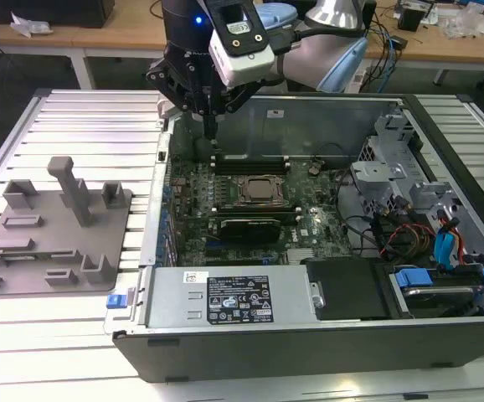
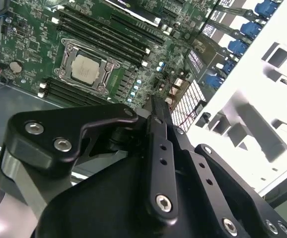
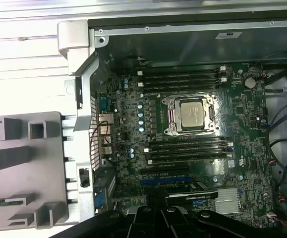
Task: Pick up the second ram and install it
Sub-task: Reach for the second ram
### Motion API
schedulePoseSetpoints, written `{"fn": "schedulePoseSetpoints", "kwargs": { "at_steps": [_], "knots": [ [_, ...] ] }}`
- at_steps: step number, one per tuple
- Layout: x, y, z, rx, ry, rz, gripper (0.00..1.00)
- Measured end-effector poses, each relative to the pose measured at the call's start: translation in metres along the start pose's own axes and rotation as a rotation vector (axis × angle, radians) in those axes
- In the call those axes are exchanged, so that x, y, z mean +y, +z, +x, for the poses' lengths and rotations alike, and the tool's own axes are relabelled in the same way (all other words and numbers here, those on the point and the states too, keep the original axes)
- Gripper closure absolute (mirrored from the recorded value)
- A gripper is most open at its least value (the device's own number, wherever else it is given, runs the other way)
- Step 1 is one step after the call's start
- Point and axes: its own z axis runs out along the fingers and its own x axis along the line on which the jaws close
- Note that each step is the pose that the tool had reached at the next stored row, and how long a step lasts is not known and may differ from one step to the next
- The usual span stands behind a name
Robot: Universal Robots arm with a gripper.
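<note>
Exterior view, from its left: a grey tray [image 1: 54,243] lies on the slatted table [image 1: 83,117], beside the open computer case [image 1: 309,335]. The gripper [image 1: 211,131] hangs over the far left corner of the board [image 1: 313,228], fingers pressed together tip to tip. Long dark strips [image 1: 250,161] flank the socket [image 1: 253,191], running left to right. Whether any of them is the ram rather than a slot, I cannot tell. Cables [image 1: 393,230] crowd the right.

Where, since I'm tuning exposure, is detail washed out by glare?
Second wrist view: the grey plastic block-studded tray is blown white. First wrist view: the pale slatted metal table washes out, while the green motherboard is evenly lit. Exterior view: glare streaks the table.
</note>
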Motion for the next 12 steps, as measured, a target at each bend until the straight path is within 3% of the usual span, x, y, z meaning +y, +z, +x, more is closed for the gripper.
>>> {"fn": "schedulePoseSetpoints", "kwargs": {
  "at_steps": [7,12],
  "knots": [
    [-0.001,-0.0003,0.0135,-0.002,0.0,-0.0002,0.92],
    [-0.0021,-0.0006,0.0276,-0.0051,0.0,-0.0003,0.92]
  ]
}}
